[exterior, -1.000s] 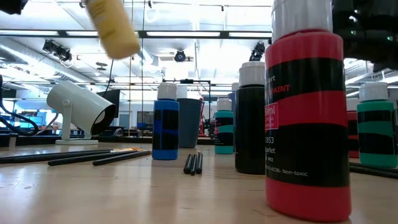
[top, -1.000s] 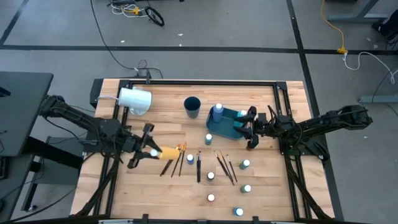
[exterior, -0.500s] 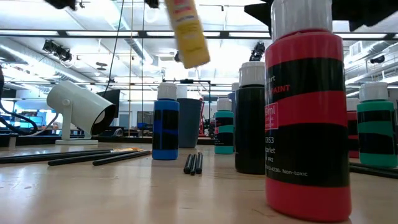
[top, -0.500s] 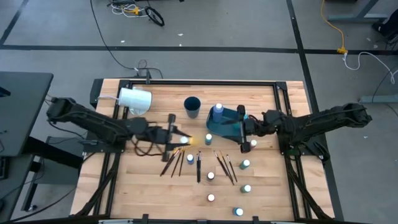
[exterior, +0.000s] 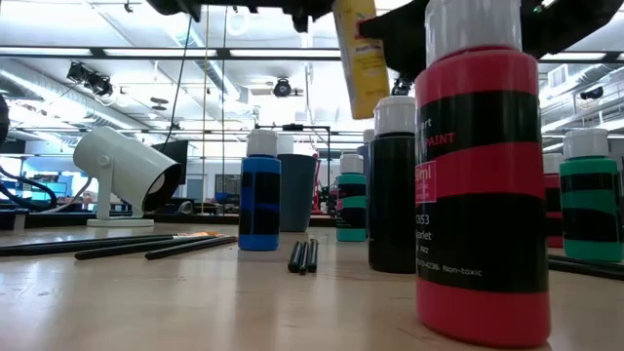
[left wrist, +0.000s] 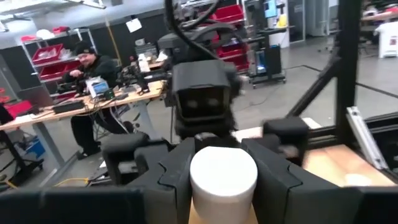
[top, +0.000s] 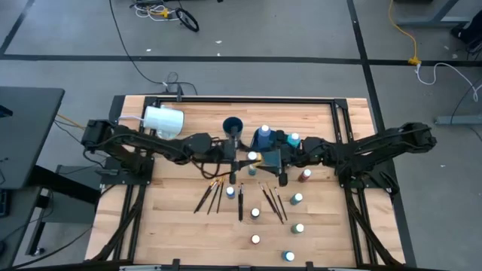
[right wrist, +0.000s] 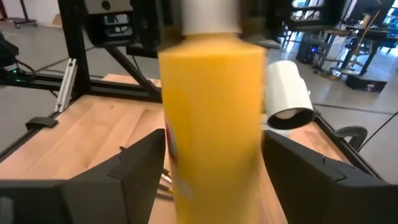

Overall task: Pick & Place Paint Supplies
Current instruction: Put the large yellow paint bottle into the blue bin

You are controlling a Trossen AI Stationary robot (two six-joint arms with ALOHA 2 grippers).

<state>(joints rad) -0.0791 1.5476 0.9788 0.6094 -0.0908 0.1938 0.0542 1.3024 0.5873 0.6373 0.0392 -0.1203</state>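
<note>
Mid-table, left pincer (top: 242,156) holds yellow bottle (exterior: 359,57) between right pincer's (top: 273,160) fingers.

Bright even overhead light, soft shadows, ceiling glare in low view, wrist views blurred

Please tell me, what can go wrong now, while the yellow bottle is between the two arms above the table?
1. The left tool holds the yellow bottle only near its white cap; the open right tool could knock it loose.
2. If dropped, it may topple the blue bottle or hit the brushes below.
</note>
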